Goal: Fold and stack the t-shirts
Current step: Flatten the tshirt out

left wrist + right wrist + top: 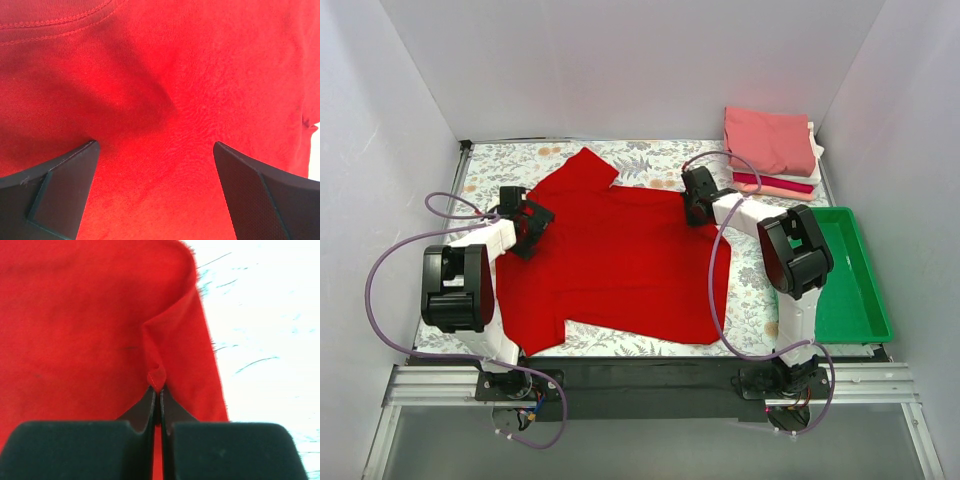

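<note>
A bright red t-shirt (615,255) lies spread across the middle of the table. My left gripper (533,226) is open low over its left edge; in the left wrist view its two fingers (65,185) stand wide apart over the red cloth (200,90), near a stitched hem. My right gripper (697,205) is at the shirt's far right edge, shut on a pinched fold of the red cloth (159,377). A stack of folded t-shirts (770,150), salmon-pink on top with white, crimson and peach below, sits at the back right.
A green plastic tray (850,275) stands at the right, next to the right arm. The floral tablecloth (510,160) shows around the shirt. White walls close in the left, back and right.
</note>
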Controlling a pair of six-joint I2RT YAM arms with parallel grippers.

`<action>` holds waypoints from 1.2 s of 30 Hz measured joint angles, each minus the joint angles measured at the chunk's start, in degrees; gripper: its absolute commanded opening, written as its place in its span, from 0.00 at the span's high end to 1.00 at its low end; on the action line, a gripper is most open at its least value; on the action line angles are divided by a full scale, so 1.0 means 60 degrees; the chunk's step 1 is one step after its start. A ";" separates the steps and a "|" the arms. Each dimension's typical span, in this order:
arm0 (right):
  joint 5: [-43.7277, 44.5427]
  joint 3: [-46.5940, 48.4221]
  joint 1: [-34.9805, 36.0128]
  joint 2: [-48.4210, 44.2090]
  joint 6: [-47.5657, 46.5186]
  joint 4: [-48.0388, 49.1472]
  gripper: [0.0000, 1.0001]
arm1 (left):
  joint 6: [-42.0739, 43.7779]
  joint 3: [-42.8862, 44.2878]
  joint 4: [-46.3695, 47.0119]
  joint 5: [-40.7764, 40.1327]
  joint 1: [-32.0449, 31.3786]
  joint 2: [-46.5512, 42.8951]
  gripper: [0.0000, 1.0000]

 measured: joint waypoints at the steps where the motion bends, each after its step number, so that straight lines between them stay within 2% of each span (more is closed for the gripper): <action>1: 0.0004 0.0044 -0.0087 0.0015 -0.0025 -0.0029 0.97 | 0.0000 0.0026 0.0007 -0.0018 0.0000 0.0022 0.02; 8: 0.0087 0.0284 -0.1009 0.0015 -0.0361 -0.0106 0.97 | -0.0004 0.0251 -0.0015 -0.0153 -0.0004 0.0233 0.02; 11: 0.0266 0.0404 -0.1479 0.0015 -0.0597 -0.0200 0.92 | -0.0004 0.0339 -0.0018 -0.0211 -0.0004 0.0306 0.02; 13: 0.0481 0.0488 -0.1745 0.0015 -0.0648 -0.0273 0.74 | -0.0018 0.0361 -0.0022 -0.0255 -0.0004 0.0321 0.02; 15: 0.0718 0.0601 -0.1967 0.0015 -0.0710 -0.0433 0.49 | -0.0047 0.0375 -0.0044 -0.0310 -0.0018 0.0321 0.02; 17: 0.0911 0.0729 -0.2062 0.0015 -0.0809 -0.0637 0.45 | -0.0047 0.0393 -0.0069 -0.0342 -0.0033 0.0317 0.02; 19: 0.0929 0.0885 -0.2073 0.0000 -0.0812 -0.0783 0.36 | -0.0040 0.0404 -0.0109 -0.0346 -0.0036 0.0302 0.02; 20: 0.0914 0.0911 -0.2047 -0.0044 -0.0798 -0.0820 0.22 | -0.0025 0.0419 -0.0138 -0.0346 -0.0047 0.0295 0.02; 22: 0.0812 0.0911 -0.1982 -0.0208 -0.0780 -0.0954 0.02 | 0.0073 0.0484 -0.0324 -0.0419 -0.0168 0.0280 0.02; 26: 0.0106 0.0769 -0.1738 -0.0852 -0.0699 -0.1078 0.02 | 0.0463 0.0998 -0.0896 -0.0630 -0.0455 0.0284 0.02; 31: -0.0798 0.0168 -0.1096 -0.1537 -0.0510 -0.0933 0.02 | 0.1133 0.2499 -0.1082 -0.0528 -0.0572 0.0550 0.02; 36: -0.1220 0.0219 -0.0707 -0.0987 -0.0346 -0.0929 0.02 | 0.2051 0.4543 -0.1144 -0.0270 -0.0572 0.2025 0.02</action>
